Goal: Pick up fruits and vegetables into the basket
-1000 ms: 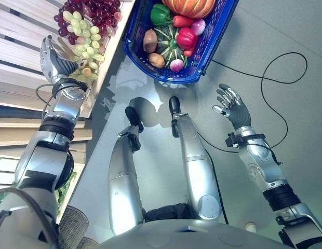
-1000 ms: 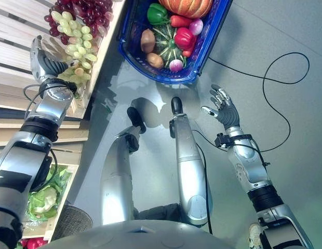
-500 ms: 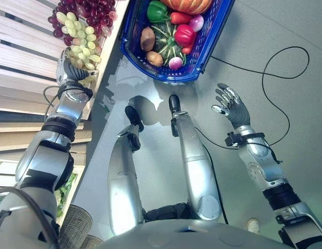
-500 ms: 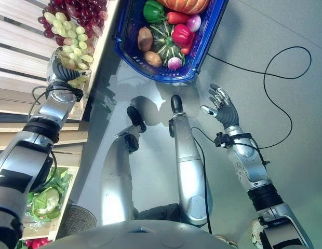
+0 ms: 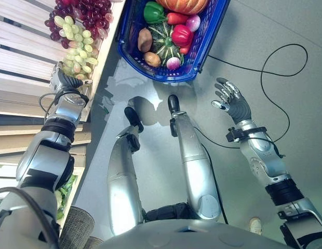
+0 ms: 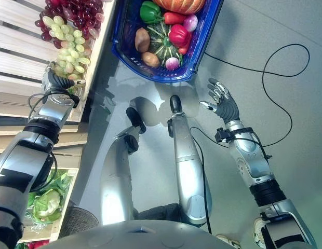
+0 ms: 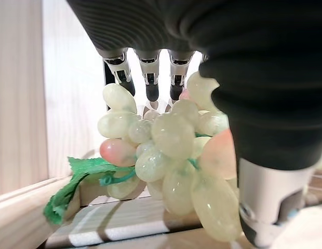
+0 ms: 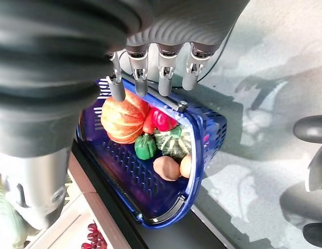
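A bunch of green grapes (image 5: 78, 45) lies on the wooden shelf, just below a bunch of dark red grapes (image 5: 88, 10). My left hand (image 5: 64, 81) is at the bunch's lower end. In the left wrist view its fingers (image 7: 150, 82) and thumb (image 7: 270, 202) are open on either side of the green grapes (image 7: 171, 155). The blue basket (image 5: 206, 45) stands on the floor beside the shelf and holds a pumpkin (image 5: 187, 4), peppers, a striped squash, potatoes and radishes. My right hand (image 5: 233, 105) hangs open over the grey floor, to the right of the basket (image 8: 166, 218) and apart from it.
Pale wooden shelf slats (image 5: 23, 57) run along the left. A lower shelf holds a cabbage (image 6: 47, 203). A wicker container (image 5: 75, 228) stands at the lower left. Grey floor spreads out to the right of the basket.
My left hand has moved from beside the green grapes onto their lower end, and its fingers are still open. The right hand has barely moved.
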Available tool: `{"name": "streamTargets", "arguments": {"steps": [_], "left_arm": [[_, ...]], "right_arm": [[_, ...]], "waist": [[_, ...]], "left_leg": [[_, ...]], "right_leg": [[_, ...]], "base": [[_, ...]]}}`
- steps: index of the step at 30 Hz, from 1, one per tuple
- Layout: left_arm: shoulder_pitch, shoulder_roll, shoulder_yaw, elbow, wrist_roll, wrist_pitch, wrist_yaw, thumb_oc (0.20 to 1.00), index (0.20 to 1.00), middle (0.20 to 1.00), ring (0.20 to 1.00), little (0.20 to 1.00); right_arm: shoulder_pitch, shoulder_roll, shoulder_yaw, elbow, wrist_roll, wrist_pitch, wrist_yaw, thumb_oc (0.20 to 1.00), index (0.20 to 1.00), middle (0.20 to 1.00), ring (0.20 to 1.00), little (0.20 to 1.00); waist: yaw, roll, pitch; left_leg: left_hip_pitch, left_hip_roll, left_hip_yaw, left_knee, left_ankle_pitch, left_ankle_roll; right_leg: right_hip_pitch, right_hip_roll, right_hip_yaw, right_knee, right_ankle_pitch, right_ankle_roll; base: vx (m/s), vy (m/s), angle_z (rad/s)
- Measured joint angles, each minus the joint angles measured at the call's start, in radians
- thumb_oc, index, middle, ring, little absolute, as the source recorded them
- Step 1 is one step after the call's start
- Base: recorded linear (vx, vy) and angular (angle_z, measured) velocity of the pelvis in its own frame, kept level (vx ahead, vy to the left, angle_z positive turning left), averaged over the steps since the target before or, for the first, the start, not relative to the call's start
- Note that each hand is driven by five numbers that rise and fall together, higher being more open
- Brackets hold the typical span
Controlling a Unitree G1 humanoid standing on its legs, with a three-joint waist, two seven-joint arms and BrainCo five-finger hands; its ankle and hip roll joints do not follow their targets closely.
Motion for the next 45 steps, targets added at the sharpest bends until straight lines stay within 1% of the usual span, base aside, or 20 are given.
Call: {"name": "streamTargets", "arguments": {"steps": [5, 9, 17, 25, 33, 36, 40, 42, 43, 44, 45], "left_arm": [[-0.019, -0.001, 0.002, 0.022, -0.039, 0.007, 0.046, 1.0, 1.0, 1.0, 1.0, 1.0], [-0.048, -0.001, 0.012, 0.052, -0.039, 0.008, 0.09, 1.0, 1.0, 1.0, 1.0, 1.0], [-0.065, -0.003, 0.011, 0.05, -0.039, 0.005, 0.143, 1.0, 1.0, 1.0, 1.0, 1.0], [-0.062, -0.001, 0.01, 0.059, -0.036, 0.01, 0.11, 1.0, 1.0, 1.0, 1.0, 1.0], [-0.078, 0.013, -0.003, 0.098, -0.005, 0.076, 0.046, 1.0, 1.0, 1.0, 1.0, 1.0], [-0.08, 0.025, -0.012, 0.115, 0.006, 0.08, 0.004, 1.0, 1.0, 1.0, 1.0, 1.0], [-0.075, 0.038, -0.012, 0.12, 0.006, 0.08, -0.015, 1.0, 1.0, 1.0, 1.0, 1.0], [-0.075, 0.046, -0.012, 0.122, 0.006, 0.094, -0.03, 1.0, 1.0, 1.0, 1.0, 1.0], [-0.075, 0.05, -0.012, 0.126, 0.006, 0.096, -0.039, 0.928, 0.928, 0.928, 0.928, 0.928], [-0.075, 0.051, -0.012, 0.128, 0.007, 0.097, -0.047, 0.658, 0.658, 0.658, 0.658, 0.658], [-0.076, 0.052, -0.012, 0.13, 0.011, 0.098, -0.055, 0.567, 0.567, 0.567, 0.567, 0.567]], "right_arm": [[-0.005, 0.0, 0.001, 0.0, 0.001, 0.004, -0.007, 1.0, 1.0, 1.0, 1.0, 1.0], [-0.031, -0.005, 0.004, 0.0, 0.01, 0.004, -0.014, 1.0, 1.0, 1.0, 1.0, 1.0], [-0.065, -0.008, 0.027, 0.002, 0.038, 0.005, -0.026, 1.0, 1.0, 1.0, 1.0, 1.0], [-0.068, -0.008, 0.027, 0.004, 0.039, 0.009, -0.026, 1.0, 1.0, 1.0, 1.0, 1.0], [-0.072, -0.009, 0.025, 0.004, 0.042, 0.016, -0.016, 1.0, 1.0, 1.0, 1.0, 1.0], [-0.072, -0.014, 0.025, 0.004, 0.044, 0.025, -0.013, 1.0, 1.0, 1.0, 1.0, 1.0], [-0.073, -0.029, 0.024, 0.004, 0.047, 0.03, 0.0, 1.0, 1.0, 1.0, 1.0, 1.0], [-0.073, -0.031, 0.02, 0.004, 0.047, 0.031, 0.002, 1.0, 1.0, 1.0, 1.0, 1.0], [-0.073, -0.031, 0.02, 0.004, 0.047, 0.031, 0.003, 1.0, 1.0, 1.0, 1.0, 1.0], [-0.073, -0.031, 0.02, 0.004, 0.047, 0.031, 0.003, 1.0, 1.0, 1.0, 1.0, 1.0], [-0.073, -0.031, 0.02, 0.004, 0.047, 0.031, 0.005, 1.0, 1.0, 1.0, 1.0, 1.0]], "waist": [[-0.002, 0.0, 0.0], [-0.005, 0.0, 0.0], [-0.003, 0.0, 0.0], [-0.003, 0.0, 0.0], [-0.005, 0.0, 0.0], [-0.005, 0.001, -0.001], [-0.005, 0.001, -0.001], [-0.005, 0.001, -0.001], [-0.007, 0.001, -0.001], [-0.008, 0.001, -0.001], [-0.008, 0.002, -0.001]], "left_leg": [[-0.003, 0.008, 0.0, 0.002, -0.002, -0.004], [-0.014, 0.014, -0.001, 0.008, -0.005, -0.008], [-0.043, 0.015, -0.004, 0.019, -0.009, -0.008], [-0.046, 0.014, -0.004, 0.017, -0.012, -0.013], [-0.047, 0.015, -0.011, 0.015, -0.017, -0.021], [-0.045, 0.015, -0.012, 0.012, -0.018, -0.023], [-0.046, 0.015, -0.013, 0.012, -0.021, -0.028], [-0.046, 0.016, -0.014, 0.01, -0.021, -0.028], [-0.045, 0.016, -0.015, 0.006, -0.021, -0.029], [-0.042, 0.016, -0.014, 0.0, -0.019, -0.031], [-0.041, 0.016, -0.014, -0.001, -0.019, -0.031]], "right_leg": [[-0.003, 0.008, 0.0, -0.001, 0.0, 0.001], [-0.013, 0.014, -0.001, -0.001, 0.002, -0.004], [-0.04, 0.017, 0.002, 0.004, 0.004, -0.007], [-0.054, 0.026, 0.02, 0.003, 0.005, -0.002], [-0.064, 0.038, 0.03, 0.004, 0.008, -0.006], [-0.069, 0.039, 0.03, 0.004, 0.008, -0.006], [-0.078, 0.039, 0.027, 0.007, 0.008, -0.005], [-0.08, 0.039, 0.025, 0.007, 0.008, -0.005], [-0.081, 0.039, 0.025, 0.006, 0.008, -0.005], [-0.081, 0.039, 0.025, 0.006, 0.008, -0.005], [-0.081, 0.04, 0.025, 0.005, 0.008, -0.005]], "base": [[0.01, -0.025, -0.04], [0.0, -0.015, -0.01], [0.0, -0.002, 0.0], [0.0, 0.001, -0.07], [0.0, 0.011, -0.07], [-0.01, 0.009, -0.07], [0.0, 0.016, -0.09], [0.0, 0.015, -0.04], [0.0, 0.0, 0.0], [0.0, 0.0, 0.0], [0.0, 0.0, 0.0]]}}
